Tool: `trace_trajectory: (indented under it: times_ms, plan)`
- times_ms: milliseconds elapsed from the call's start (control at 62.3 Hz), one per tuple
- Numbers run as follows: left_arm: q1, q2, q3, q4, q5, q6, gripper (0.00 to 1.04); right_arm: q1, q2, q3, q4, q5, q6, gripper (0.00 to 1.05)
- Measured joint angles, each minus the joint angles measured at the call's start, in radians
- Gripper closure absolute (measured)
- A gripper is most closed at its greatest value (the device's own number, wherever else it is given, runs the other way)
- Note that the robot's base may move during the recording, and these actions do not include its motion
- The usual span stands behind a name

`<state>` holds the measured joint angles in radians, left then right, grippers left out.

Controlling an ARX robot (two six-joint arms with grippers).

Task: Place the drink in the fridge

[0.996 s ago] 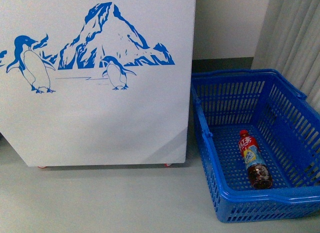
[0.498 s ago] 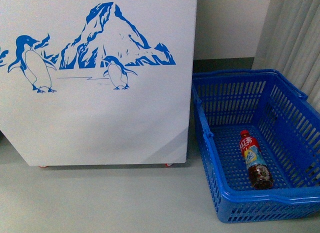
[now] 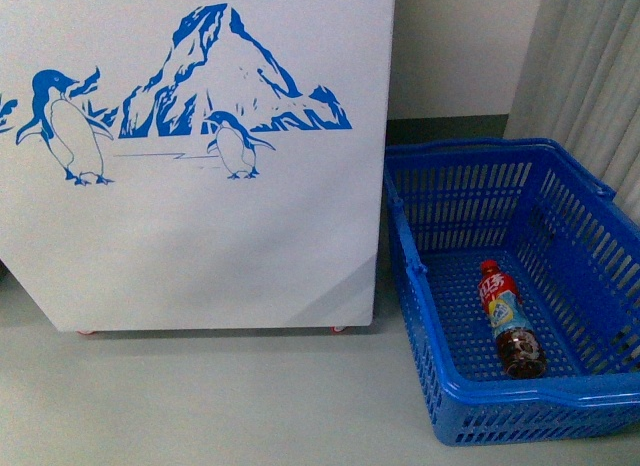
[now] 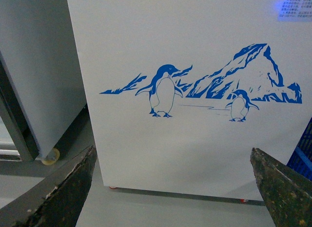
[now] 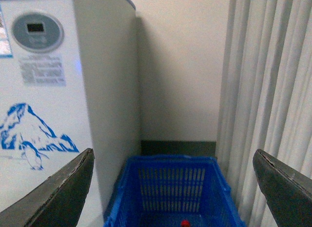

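Both jaws are gaping wide and holding nothing while the drink (image 3: 508, 321) is lying in the basket (image 3: 540, 394) by the fridge (image 3: 200, 246), so grabbing it is likely coming next.

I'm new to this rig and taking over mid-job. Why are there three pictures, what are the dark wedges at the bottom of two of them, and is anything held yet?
This is a robot with two arms, each ending in a two-fingered hand. The front view comes from a camera on its body, and neither arm shows there. It shows the white fridge with penguin drawings standing on the floor. Beside it is a blue basket with the drink lying on its side inside.

The other two pictures come from cameras on the wrists. The dark wedges are the fingers. The left hand faces the fridge front. The right hand points toward the basket, where only the drink's red cap shows. Both hands are open and hold nothing, so the drink is not yet picked up.
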<state>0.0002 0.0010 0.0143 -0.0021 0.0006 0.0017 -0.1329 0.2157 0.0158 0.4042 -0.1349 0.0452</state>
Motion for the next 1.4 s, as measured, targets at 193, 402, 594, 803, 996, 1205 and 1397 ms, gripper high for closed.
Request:
trace_trajectory:
  times_ms: [193, 402, 594, 803, 996, 1205, 1397]
  plan:
    - [0.0, 0.0, 0.0, 0.0, -0.001, 0.0, 0.08, -0.023, 0.426, 0.137, 0.145, 0.051, -0.026, 0.07]
    - [0.0, 0.0, 0.0, 0.0, 0.0, 0.0, 0.08, 0.079, 0.986, 0.439, 0.238, 0.175, -0.079, 0.07]
    - [0.0, 0.0, 0.0, 0.0, -0.001, 0.0, 0.08, 0.113, 1.4, 0.672, 0.183, 0.25, -0.116, 0.07]
    - [0.0, 0.0, 0.0, 0.0, 0.0, 0.0, 0.08, 0.114, 1.68, 0.908, 0.101, 0.308, -0.148, 0.07]
    - [0.0, 0.0, 0.0, 0.0, 0.0, 0.0, 0.08, 0.103, 1.912, 1.13, 0.0, 0.33, -0.151, 0.07]
    - [0.0, 0.0, 0.0, 0.0, 0.0, 0.0, 0.08, 0.097, 2.145, 1.342, -0.115, 0.328, -0.143, 0.07]
    - [0.0, 0.0, 0.0, 0.0, -0.001, 0.0, 0.08, 0.096, 2.297, 1.476, -0.204, 0.334, -0.137, 0.07]
